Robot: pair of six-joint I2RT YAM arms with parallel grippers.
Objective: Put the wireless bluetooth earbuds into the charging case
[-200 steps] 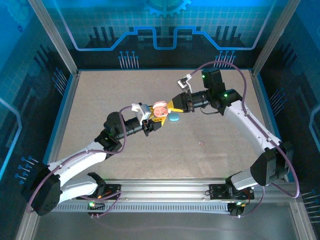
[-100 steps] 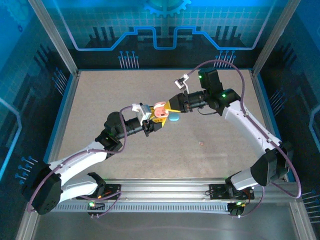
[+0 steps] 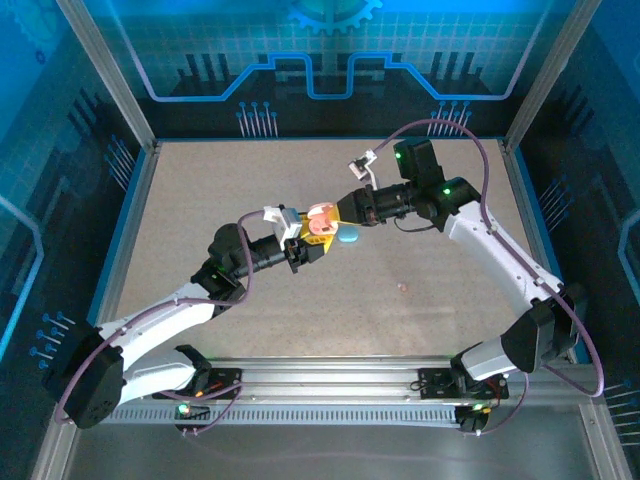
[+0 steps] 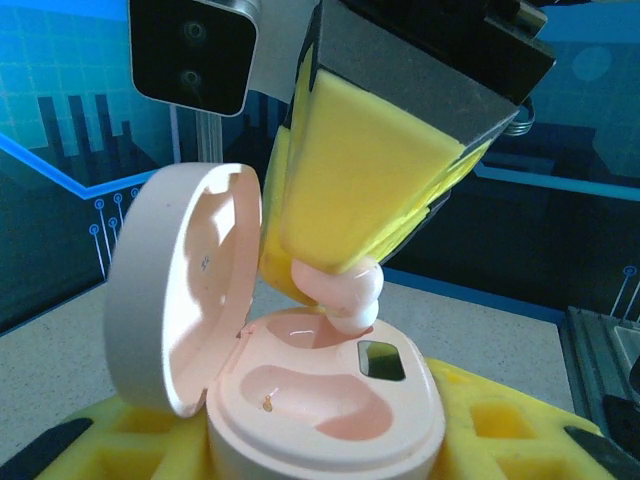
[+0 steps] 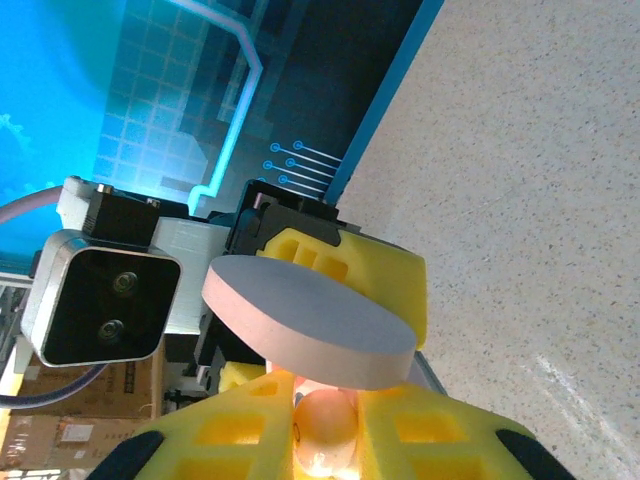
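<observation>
Since a moment ago the right arm [image 3: 490, 240] has edged left. Over the bench [image 3: 200, 200], the left hand [image 3: 308, 238] clamps the pink charging case [image 4: 330, 400] by its base, lid open. One pink earbud [image 4: 345, 295] sits at the rear socket's mouth, pinched in the right hand [image 3: 343, 213]. It looks light, hard and slippery; hold its rounded body, leaving the tip free

Yellow foam fingers [image 4: 360, 190] hide half the small pink earbud [image 4: 345, 297]; the lower frame edge crops the round pink charging case [image 4: 300, 455].
</observation>
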